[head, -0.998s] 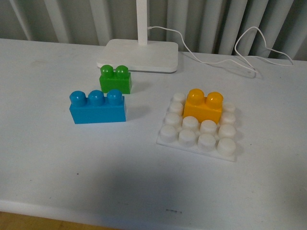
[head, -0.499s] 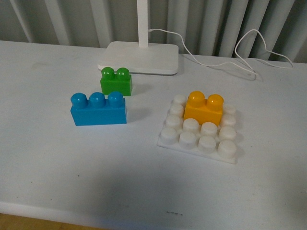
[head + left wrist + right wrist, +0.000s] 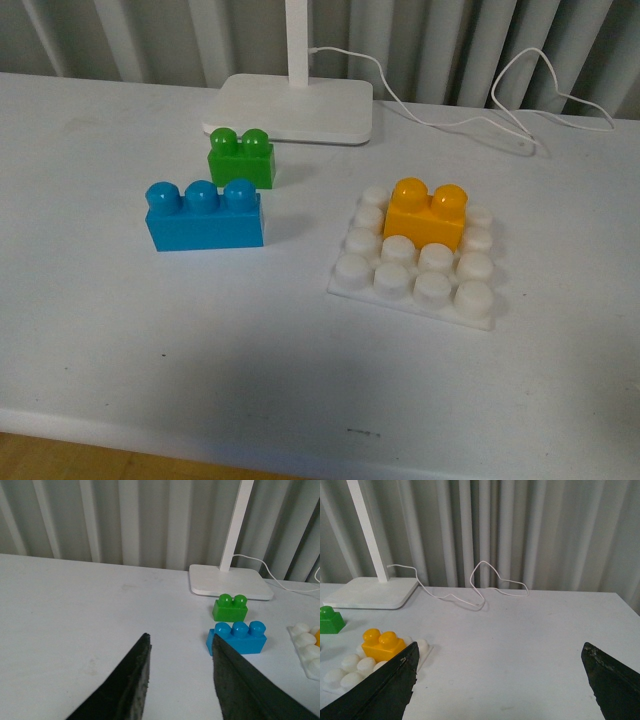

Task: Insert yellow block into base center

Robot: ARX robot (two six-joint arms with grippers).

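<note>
1. Orange-yellow and glossy, the yellow block (image 3: 426, 214) sits upright on the base (image 3: 414, 262), studs up, long axis running left to right, over the middle columns toward the far rows.
2. White studs ring it at the sides and front.
3. The left gripper (image 3: 180, 665) is spread and empty, with the blue brick (image 3: 236, 637) ahead of its fingertips and bare table (image 3: 200, 330) between.
4. The right gripper (image 3: 500, 675) is spread wide and empty, with the block ahead, off one finger (image 3: 380, 690).
</note>
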